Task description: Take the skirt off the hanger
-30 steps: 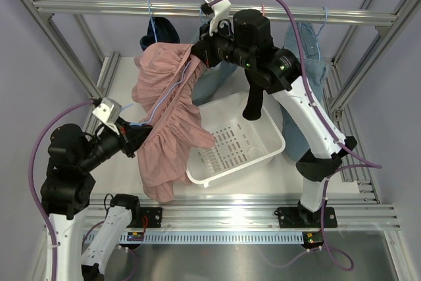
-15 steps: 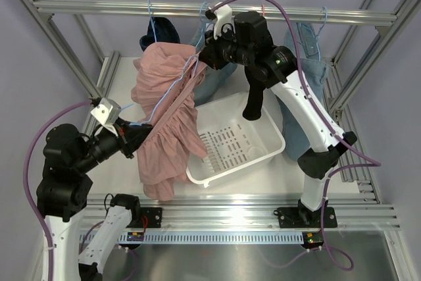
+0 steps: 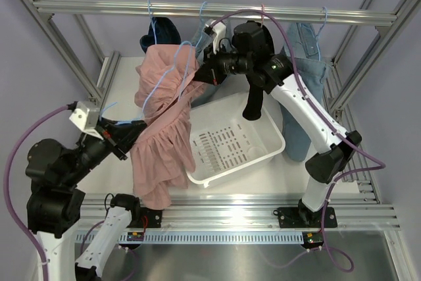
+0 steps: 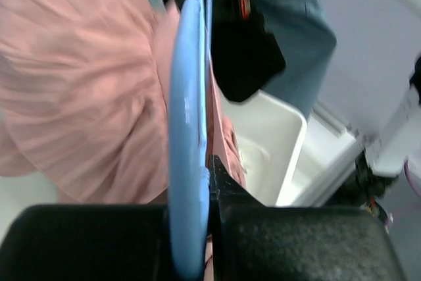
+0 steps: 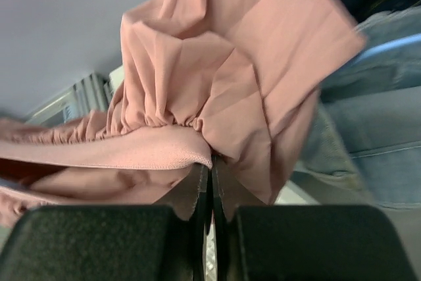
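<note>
L jaws pinch hanger (image 4: 187, 129), partly hidden under skirt (image 5: 217, 64); R jaws pinch skirt.

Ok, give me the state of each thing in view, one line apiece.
skirt: bunched and draped, not yet clear of the hanger.
hanger: off the rail, clamped by the left end effector.
left end effector: shut on the hanger.
right end effector: shut on the skirt's waistband.
basket: upright, open side up.
jeans: hung on the rail.
</note>
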### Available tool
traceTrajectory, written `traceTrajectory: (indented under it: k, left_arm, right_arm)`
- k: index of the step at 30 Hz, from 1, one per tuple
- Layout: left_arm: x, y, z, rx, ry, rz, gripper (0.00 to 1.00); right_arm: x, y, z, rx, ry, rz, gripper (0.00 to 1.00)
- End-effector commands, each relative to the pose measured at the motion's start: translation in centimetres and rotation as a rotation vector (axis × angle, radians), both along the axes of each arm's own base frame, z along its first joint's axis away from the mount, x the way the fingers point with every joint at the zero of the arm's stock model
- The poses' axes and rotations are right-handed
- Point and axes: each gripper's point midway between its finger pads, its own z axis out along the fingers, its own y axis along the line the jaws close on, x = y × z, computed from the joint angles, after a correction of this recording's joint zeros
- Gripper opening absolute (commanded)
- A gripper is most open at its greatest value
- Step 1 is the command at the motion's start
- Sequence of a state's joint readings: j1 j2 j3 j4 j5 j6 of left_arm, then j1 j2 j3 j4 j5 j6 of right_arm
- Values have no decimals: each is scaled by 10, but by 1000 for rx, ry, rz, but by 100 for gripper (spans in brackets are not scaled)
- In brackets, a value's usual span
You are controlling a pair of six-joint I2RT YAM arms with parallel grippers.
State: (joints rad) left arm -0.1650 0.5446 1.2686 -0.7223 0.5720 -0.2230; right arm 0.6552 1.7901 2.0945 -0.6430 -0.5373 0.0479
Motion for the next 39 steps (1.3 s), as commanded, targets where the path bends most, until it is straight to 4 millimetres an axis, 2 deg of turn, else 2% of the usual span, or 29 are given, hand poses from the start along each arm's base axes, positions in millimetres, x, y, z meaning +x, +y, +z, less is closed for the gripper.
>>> traceTrajectory:
  k: [1,4,7,10,14,16,17,18,19,20,22,23,25,26,30,36,39]
  left_arm:
    - [-15,19,79,-194,-214,125,0]
    - [-12,35,94,-254,-240,220,0]
    - [-6,50,93,-269,-228,318,0]
    - [2,62,84,-268,-205,397,0]
    - [9,66,71,-256,-188,424,0]
    - [10,68,67,-248,-182,438,0]
    - [10,70,66,-237,-188,450,0]
    - [8,73,64,-230,-185,466,0]
    - [4,76,67,-228,-195,476,0]
    - [-1,82,69,-222,-211,502,0]
    - [-8,88,66,-212,-208,530,0]
    - [-17,92,72,-214,-232,541,0]
    - [-25,102,71,-217,-232,590,0]
    - [-32,105,75,-224,-248,598,0]
    - [-39,109,70,-219,-241,610,0]
    - [-42,109,64,-217,-228,609,0]
    - [-45,109,65,-219,-229,604,0]
  right_arm:
    - [-33,15,18,68,-82,157,4]
    - [-62,32,17,74,-77,235,2]
    - [-85,46,19,84,-74,293,0]
    - [-99,59,15,86,-54,322,0]
    - [-101,79,-5,47,-39,294,0]
    - [-94,89,-17,17,-38,252,0]
    - [-94,94,-13,18,-49,239,0]
    - [-91,100,-18,8,-47,229,0]
    - [-88,101,-3,26,-75,207,0]
    - [-87,107,-6,17,-71,206,0]
    - [-87,110,7,40,-85,214,0]
    - [-88,112,22,66,-108,224,0]
    - [-97,114,38,92,-141,257,0]
    - [-101,115,38,91,-142,271,0]
    - [-124,126,24,65,-151,350,0]
    - [-133,136,6,17,-187,382,0]
    - [-131,145,-26,-53,-187,374,0]
